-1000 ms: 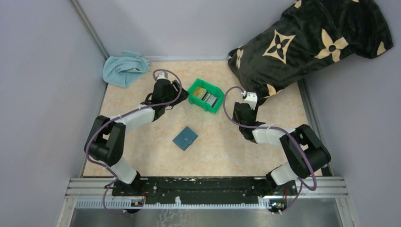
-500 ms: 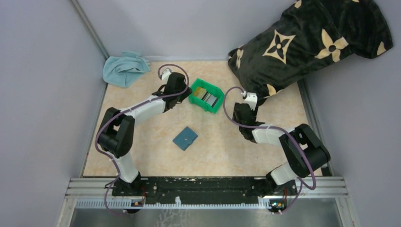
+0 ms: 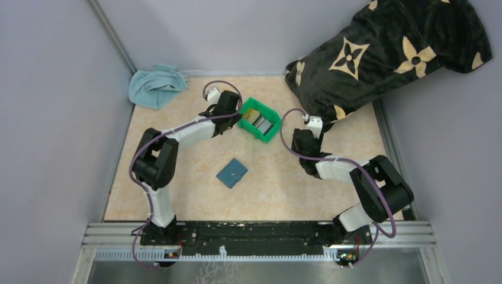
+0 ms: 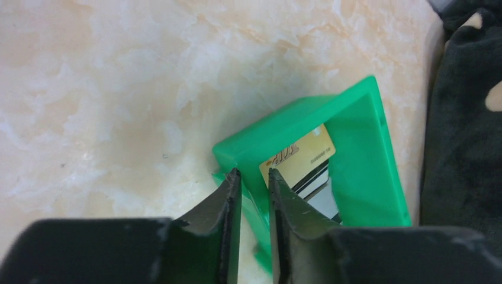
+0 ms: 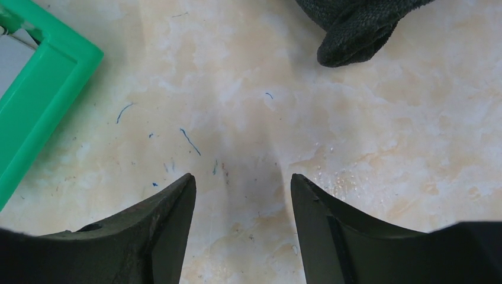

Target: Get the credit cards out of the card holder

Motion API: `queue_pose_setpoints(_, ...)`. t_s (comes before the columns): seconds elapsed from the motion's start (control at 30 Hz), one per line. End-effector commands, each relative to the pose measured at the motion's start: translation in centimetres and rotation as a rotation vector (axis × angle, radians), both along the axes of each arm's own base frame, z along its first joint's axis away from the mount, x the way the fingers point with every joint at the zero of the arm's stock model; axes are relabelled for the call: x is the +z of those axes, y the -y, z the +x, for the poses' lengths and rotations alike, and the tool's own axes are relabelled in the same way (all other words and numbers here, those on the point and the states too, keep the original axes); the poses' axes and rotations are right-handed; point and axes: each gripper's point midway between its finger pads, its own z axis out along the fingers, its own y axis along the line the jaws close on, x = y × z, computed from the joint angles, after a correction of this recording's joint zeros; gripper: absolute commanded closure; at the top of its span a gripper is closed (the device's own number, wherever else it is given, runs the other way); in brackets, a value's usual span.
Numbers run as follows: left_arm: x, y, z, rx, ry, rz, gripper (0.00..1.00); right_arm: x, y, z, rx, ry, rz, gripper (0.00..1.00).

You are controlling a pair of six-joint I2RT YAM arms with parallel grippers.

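The left gripper (image 4: 253, 176) is narrowed astride the green bin (image 4: 361, 118) wall, grip unclear; the right gripper (image 5: 243, 184) is spread wide, empty.

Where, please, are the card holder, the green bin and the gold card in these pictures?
card holder (image 3: 231, 173): top view, centre of its cover.
green bin (image 4: 364, 171): left wrist view, right wall.
gold card (image 4: 299, 154): left wrist view, its face.
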Motion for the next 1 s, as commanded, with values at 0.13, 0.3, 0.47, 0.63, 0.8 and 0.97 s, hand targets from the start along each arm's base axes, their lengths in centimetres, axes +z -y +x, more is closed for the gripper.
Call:
queue_pose_setpoints(0.13, 0.7, 0.0, 1.7, -0.019, 0.022, 0.102, 0.97, 2.4, -0.7, 1.4, -0.011, 0.065, 0.051, 0.40)
queue_pose_setpoints(0.3, 2.0, -1.3, 2.2, -0.020, 0.058, 0.157, 1.00, 2.2, -1.0, 1.5, -0.002, 0.058, 0.060, 0.40)
queue_pose_setpoints(0.47, 2.5, -3.9, 2.7, 0.029, 0.055, 0.186, 1.00, 2.1, -1.1, 1.5, 0.000, 0.056, 0.062, 0.41)
queue_pose_setpoints(0.63, 1.8, -7.9, 2.2, 0.126, 0.030, 0.158, 1.00, 2.0, -1.2, 1.5, 0.004, 0.053, 0.064, 0.41)
queue_pose_setpoints(0.8, 2.2, -10.9, 1.1, 0.212, 0.041, 0.134, 0.92, 1.9, -1.4, 1.5, 0.013, 0.049, 0.073, 0.42)
queue_pose_setpoints(0.97, 3.1, -11.0, 0.0, 0.194, 0.079, 0.104, 0.34, 2.6, -2.3, 1.5, 0.064, 0.069, 0.098, 0.42)
